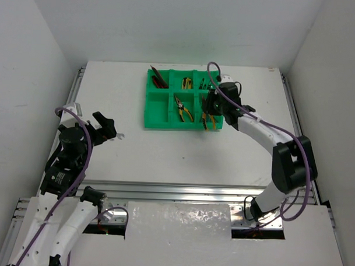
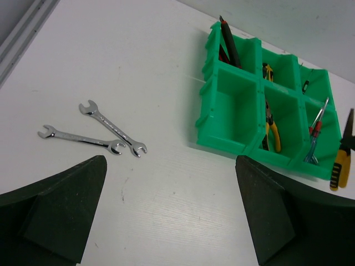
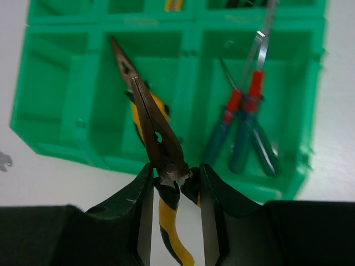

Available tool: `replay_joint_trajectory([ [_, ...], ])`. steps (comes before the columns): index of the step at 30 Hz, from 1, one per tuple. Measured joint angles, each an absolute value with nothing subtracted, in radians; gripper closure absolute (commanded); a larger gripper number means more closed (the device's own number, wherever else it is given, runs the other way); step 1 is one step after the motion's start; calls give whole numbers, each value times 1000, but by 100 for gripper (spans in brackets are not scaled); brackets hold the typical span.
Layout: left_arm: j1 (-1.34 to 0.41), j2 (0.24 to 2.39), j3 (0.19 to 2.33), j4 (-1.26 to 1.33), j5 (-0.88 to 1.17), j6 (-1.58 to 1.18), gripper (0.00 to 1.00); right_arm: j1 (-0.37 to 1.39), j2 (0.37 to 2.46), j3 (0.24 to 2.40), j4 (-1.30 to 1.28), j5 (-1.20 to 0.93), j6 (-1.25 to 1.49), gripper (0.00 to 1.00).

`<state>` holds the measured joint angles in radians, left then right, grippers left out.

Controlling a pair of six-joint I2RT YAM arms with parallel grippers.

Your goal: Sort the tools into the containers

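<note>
My right gripper is shut on yellow-handled long-nose pliers, held nose-forward above the front edge of the green tray. These pliers also show in the left wrist view. The tray's front middle compartment holds other yellow pliers, and the front right one holds blue-handled screwdrivers. The back left compartment holds red and black tools. Two silver wrenches lie on the table left of the tray. My left gripper is open and empty, short of them.
The front left compartment of the tray is empty. The back middle compartment holds more yellow-handled pliers. White walls close in the table on the left, right and far sides.
</note>
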<state>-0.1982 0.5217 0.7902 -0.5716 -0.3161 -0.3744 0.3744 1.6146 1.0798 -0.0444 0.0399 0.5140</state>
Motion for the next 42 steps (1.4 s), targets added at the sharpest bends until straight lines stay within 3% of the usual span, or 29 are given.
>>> replay_joint_trajectory([
  [9,-198,530,790,-572,-331,-375,0,467,1953,1489,-41,14,488,100],
  [15,-198,541,790,-573,-342,-375,0,488,2154,1726,-83,20,432,91],
  [16,-198,543,790,-573,-344,-375,0,488,2170,1735,-85,24,424,87],
  [17,-198,545,790,-573,-348,-375,0,488,2179,1736,-90,28,416,72],
  [19,-198,550,790,-574,-352,-375,0,487,2186,1723,-102,30,402,53],
  [20,-198,554,790,-574,-355,-375,0,487,2186,1714,-104,31,392,33],
  [22,-198,564,790,-574,-358,-375,0,487,2186,1712,-107,32,377,23],
  [26,-198,599,791,-582,-374,-378,0,487,2179,1718,-114,19,353,19],
  [29,-198,638,799,-603,-396,-399,0,487,2119,1656,-111,2,344,18],
  [34,-195,786,859,-630,-424,-506,0,487,1788,1391,-152,-43,354,16],
  [39,-123,1147,971,-617,-399,-654,1,487,1481,1208,-201,-157,371,15],
  [42,-49,1354,1026,-643,-390,-760,8,488,1391,1094,-236,-202,390,13],
])
